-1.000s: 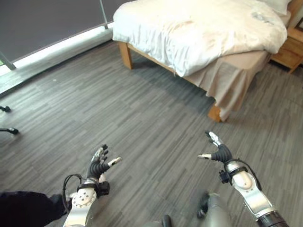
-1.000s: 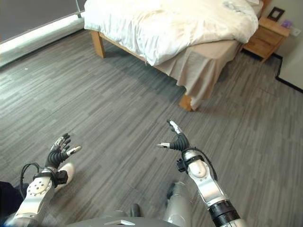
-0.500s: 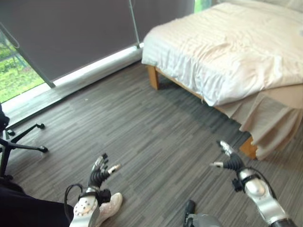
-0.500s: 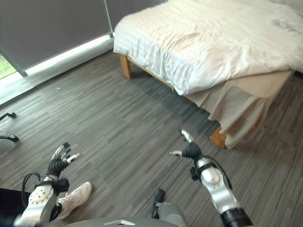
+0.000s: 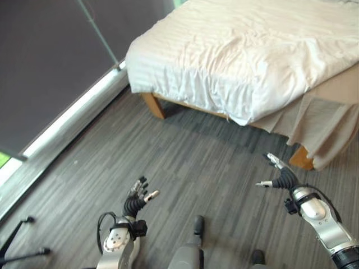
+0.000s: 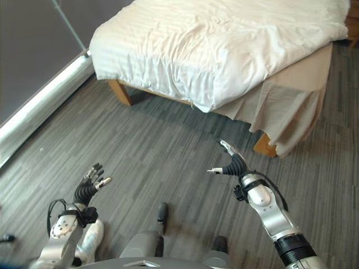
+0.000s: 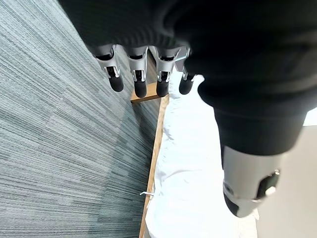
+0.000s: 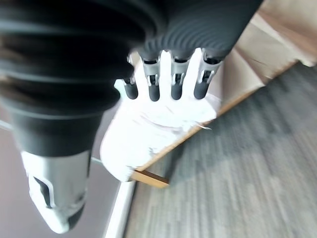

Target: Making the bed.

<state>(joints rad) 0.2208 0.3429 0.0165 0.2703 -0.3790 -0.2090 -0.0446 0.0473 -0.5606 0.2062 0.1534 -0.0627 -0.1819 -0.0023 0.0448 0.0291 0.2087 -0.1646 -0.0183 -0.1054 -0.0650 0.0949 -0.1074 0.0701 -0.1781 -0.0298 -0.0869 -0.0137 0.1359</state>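
left hand [image 5: 136,203] fingers spread, nothing held, raised over grey floor [image 5: 185,168] | right hand [image 5: 282,179] fingers spread, empty | bed [image 5: 269,50] ahead, well apart, rumpled white duvet [image 6: 224,45] draped over corner

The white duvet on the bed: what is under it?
Under the rumpled white duvet, a beige bed skirt hangs at the corner, above light wooden legs. The mattress itself is covered.

This is a bedroom. A bed [image 5: 252,50] on a light wooden frame [image 5: 152,104] stands on a grey wood-look floor [image 5: 185,168], covered by a rumpled white duvet [image 6: 224,45] with a beige skirt [image 6: 286,106] hanging below it. Along one side runs a tall window with a dark blind [image 5: 50,61] drawn down.
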